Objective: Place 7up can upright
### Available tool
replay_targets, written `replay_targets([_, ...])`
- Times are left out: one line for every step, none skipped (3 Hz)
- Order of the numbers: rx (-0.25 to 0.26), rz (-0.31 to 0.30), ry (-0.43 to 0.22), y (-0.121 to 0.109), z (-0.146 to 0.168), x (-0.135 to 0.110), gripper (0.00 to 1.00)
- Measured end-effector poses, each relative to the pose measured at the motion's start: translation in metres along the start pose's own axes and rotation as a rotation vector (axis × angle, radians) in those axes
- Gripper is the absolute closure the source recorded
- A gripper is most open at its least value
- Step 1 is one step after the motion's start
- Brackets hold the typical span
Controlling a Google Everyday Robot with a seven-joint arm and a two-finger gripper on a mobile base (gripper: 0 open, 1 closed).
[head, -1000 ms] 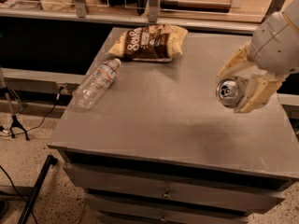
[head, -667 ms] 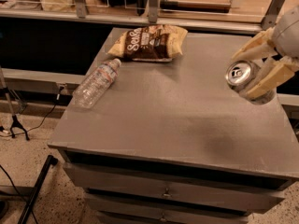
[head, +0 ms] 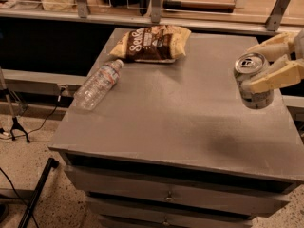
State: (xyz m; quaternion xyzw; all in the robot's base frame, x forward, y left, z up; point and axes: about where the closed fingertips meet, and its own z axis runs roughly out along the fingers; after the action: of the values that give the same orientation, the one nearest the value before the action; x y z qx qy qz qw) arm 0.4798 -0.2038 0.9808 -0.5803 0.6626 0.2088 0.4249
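Dim, warm light fr. behind cabinet (head: 180,108). Gripper (head: 256,68), clamping 7up can (head: 255,98) over cabinet's right edge, casts soft shadow on cabinet top; can lid glints.

cabinet (head: 180,127) bears bottle (head: 97,84), chips (head: 152,42); gripper (head: 252,69) over right edge

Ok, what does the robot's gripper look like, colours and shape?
The gripper, at the right edge of the view, has two pale cream-yellow fingers, blocky and tapering toward their tips. Behind them a whitish rounded arm section is cut off by the frame. No cables or markings show.
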Motion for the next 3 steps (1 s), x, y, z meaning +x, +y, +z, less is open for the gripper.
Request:
replay_targets([0.065, 0.086, -0.167, 0.001, 0.015, 0.004, 1.00])
replay_targets([0.100, 0.135, -0.285, 0.004, 0.025, 0.008, 1.00])
replay_targets([0.113, 0.160, -0.368, 0.006, 0.030, 0.014, 1.00])
